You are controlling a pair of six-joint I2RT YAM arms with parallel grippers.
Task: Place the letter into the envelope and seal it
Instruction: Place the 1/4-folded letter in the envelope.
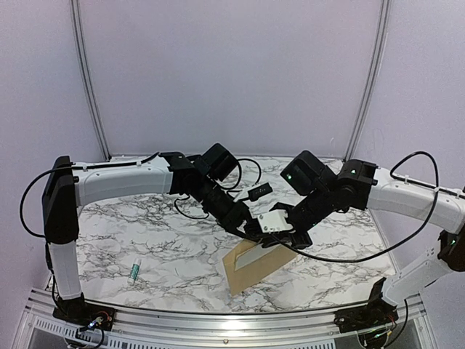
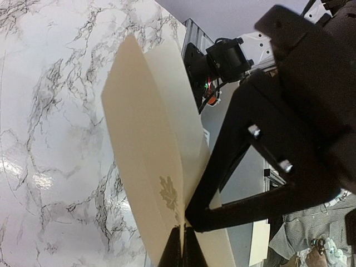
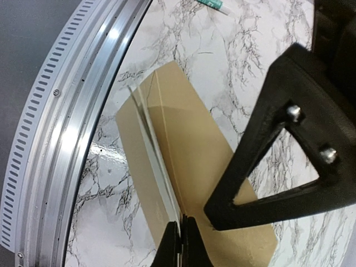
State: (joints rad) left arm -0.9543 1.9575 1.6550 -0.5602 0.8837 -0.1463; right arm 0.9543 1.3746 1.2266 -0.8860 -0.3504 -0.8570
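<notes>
The letter (image 2: 153,133) is held up off the surface, going into the open envelope, whose two cream leaves spread apart away from the left wrist camera. A faint leaf ornament shows near the pinched edge, but the border and ruled lines cannot be made out. From above only a narrow white strip of it shows; the rest is covered by the two wrists that meet over it. The right wrist view sees it edge-on as a thin pale line, so how far it reaches into the envelope cannot be told.

The left fingers (image 2: 200,214) are clamped together on the envelope's near edge, and the paper runs straight out from between their tips. The right fingers (image 3: 222,214) are likewise pressed together on a thin pale sheet that reads as the same letter, though the contact itself is cut off at the bottom of the frame.

The envelope is held up around the letter (image 3: 194,156), at a slant above the marble surface (image 1: 160,240), near its front edge. Its flap is hard to make out, and from above its far end is hidden under the arms. To its left and well apart lies a small green-and-white tube (image 1: 134,271). A ridged metal rail (image 1: 218,320) borders the surface's near edge.
</notes>
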